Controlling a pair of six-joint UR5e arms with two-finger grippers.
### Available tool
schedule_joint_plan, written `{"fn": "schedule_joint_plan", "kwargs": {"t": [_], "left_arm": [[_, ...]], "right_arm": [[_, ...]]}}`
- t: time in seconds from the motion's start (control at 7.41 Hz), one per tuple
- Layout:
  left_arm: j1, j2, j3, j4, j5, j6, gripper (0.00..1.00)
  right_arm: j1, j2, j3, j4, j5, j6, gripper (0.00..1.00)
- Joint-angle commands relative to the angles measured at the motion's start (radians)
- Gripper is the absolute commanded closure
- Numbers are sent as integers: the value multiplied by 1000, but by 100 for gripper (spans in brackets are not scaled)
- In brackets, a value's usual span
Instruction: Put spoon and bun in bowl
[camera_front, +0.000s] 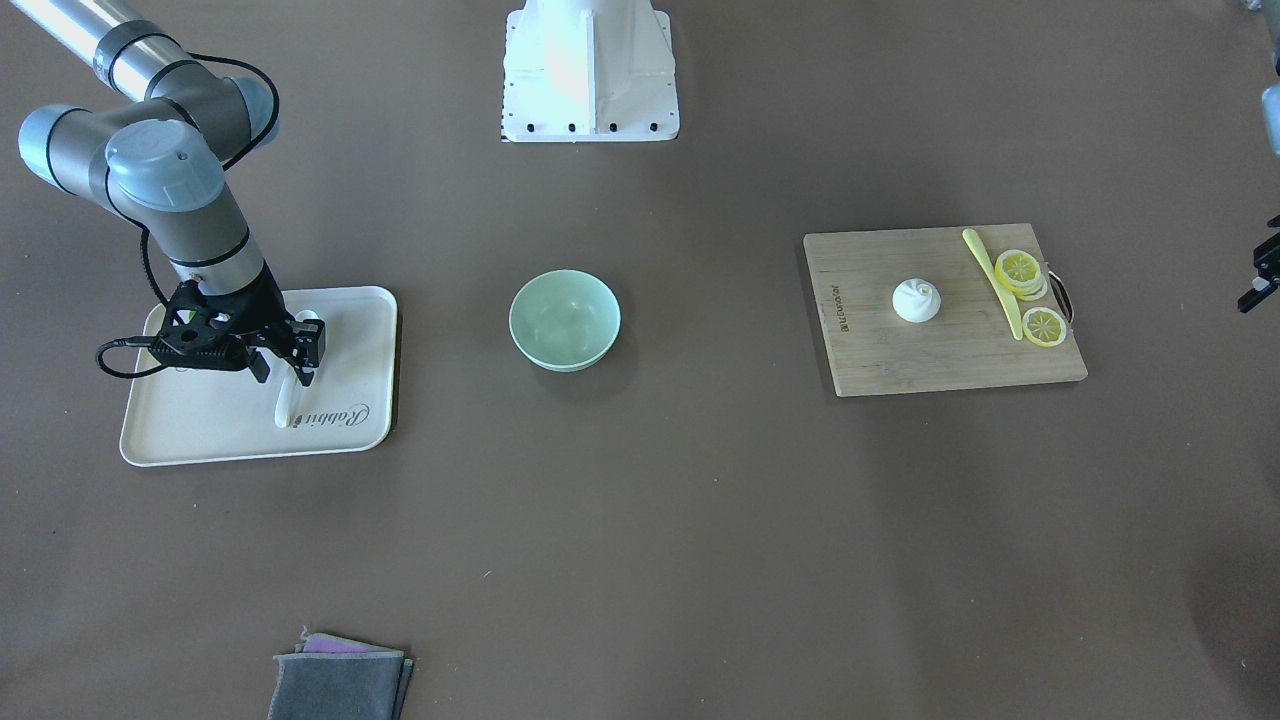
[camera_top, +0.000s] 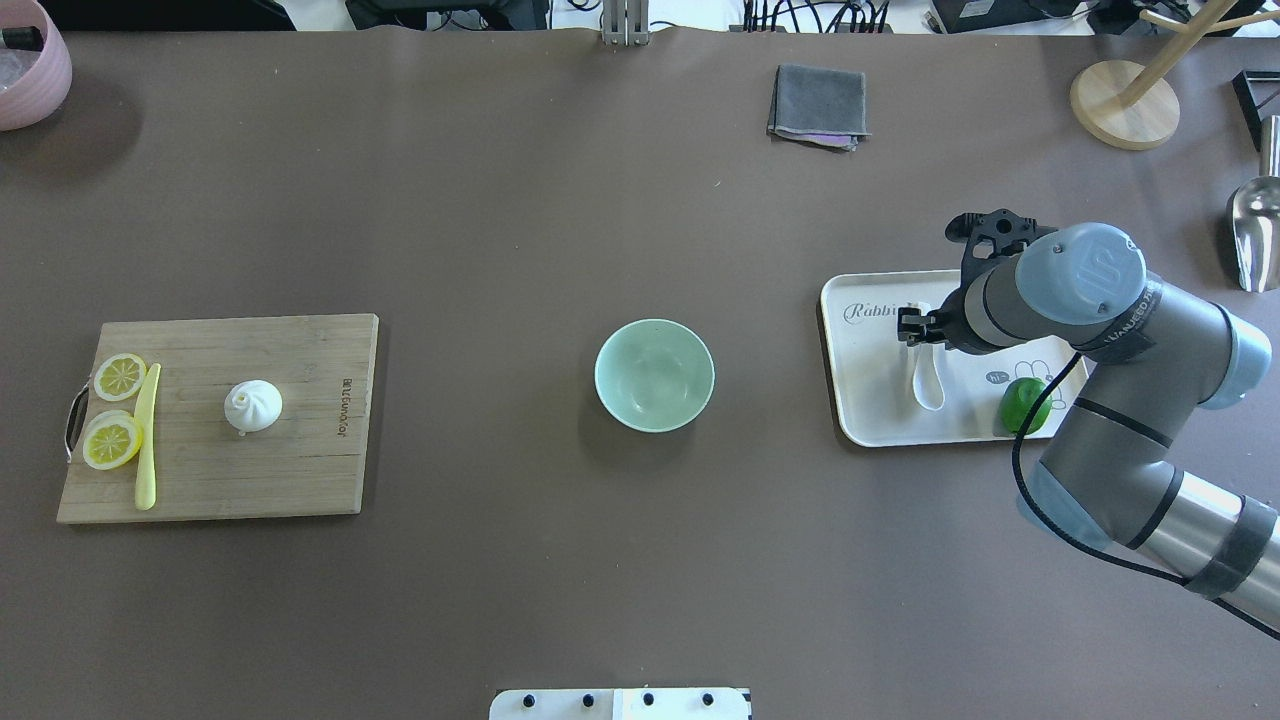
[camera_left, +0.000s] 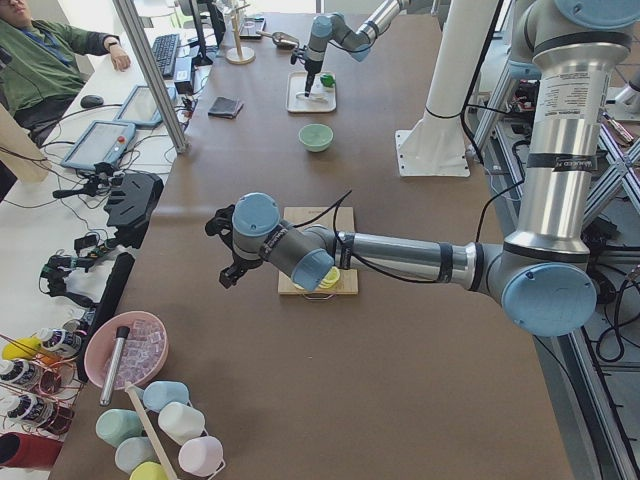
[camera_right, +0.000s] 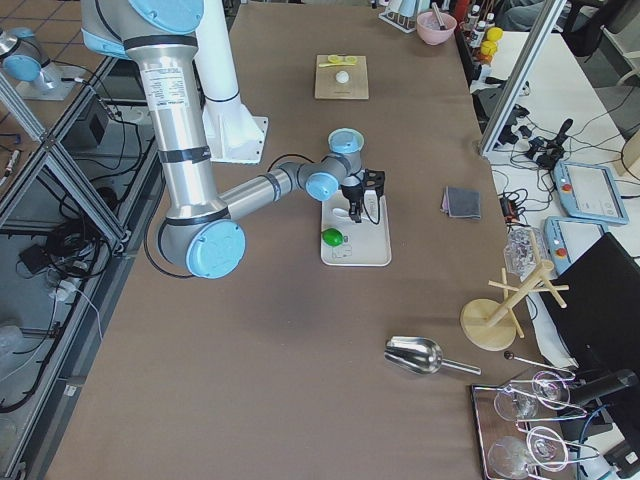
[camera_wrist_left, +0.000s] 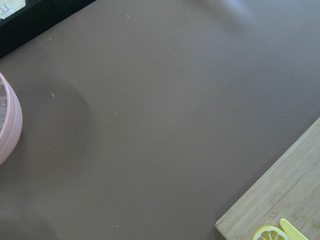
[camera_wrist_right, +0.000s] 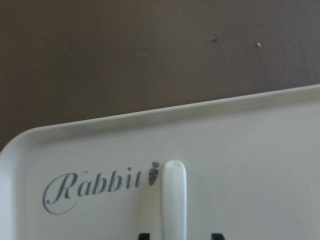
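ROBOT ARM POISED OVER SPOON: The right gripper (camera_front: 284, 376) sits low over a white tray (camera_top: 880, 405) at the robot's right end of the brown table (camera_top: 640, 560). Its fingers are apart, one on each side of the spoon (camera_top: 927, 378), and not clamped on it. The spoon lies flat on the tray with its handle end beside the printed word "Rabbit" and its scoop towards the robot (the wrist view shows a gap between the handle and each black fingertip, wider on one side). A green fruit (camera_top: 1025, 405) sits on the same tray, near the spoon but apart from it and partly behind the arm.

The bowl (camera_top: 655, 375) stands upright at the table's middle, between tray and board and well apart from both. The bun (camera_top: 252, 405) rests pleats-up near the centre of a wooden board (camera_top: 300, 450) at the robot's left end. By that board's outer edge lie a pale-yellow knife (camera_top: 147, 435) and, just beside it, lemon slices (camera_top: 112, 440).

The left gripper (camera_front: 1264, 272) is out past the board's outer side, above bare table, and only partly in the front view. Its fingers are wide apart. Its wrist view takes in a board corner, one slice and the rim of a pink bowl (camera_wrist_left: 7, 125). A folded grey cloth (camera_top: 818, 105) lies near the table's far edge.
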Motion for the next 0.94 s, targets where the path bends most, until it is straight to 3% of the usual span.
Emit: {"fn": "schedule_joint_plan", "kwargs": {"t": [0.0, 0.13, 0.54, 0.81], "left_arm": [[0, 1, 0, 0, 4, 0, 2], [0, 1, 0, 0, 4, 0, 2], [0, 1, 2, 0, 5, 2, 2], [0, 1, 0, 0, 5, 2, 2]], "right_arm": [[0, 5, -14, 0, 0, 2, 59], [-2, 5, -14, 0, 0, 2, 61], [-2, 9, -11, 0, 0, 37, 100], [0, 34, 24, -15, 3, 71, 100]]}}
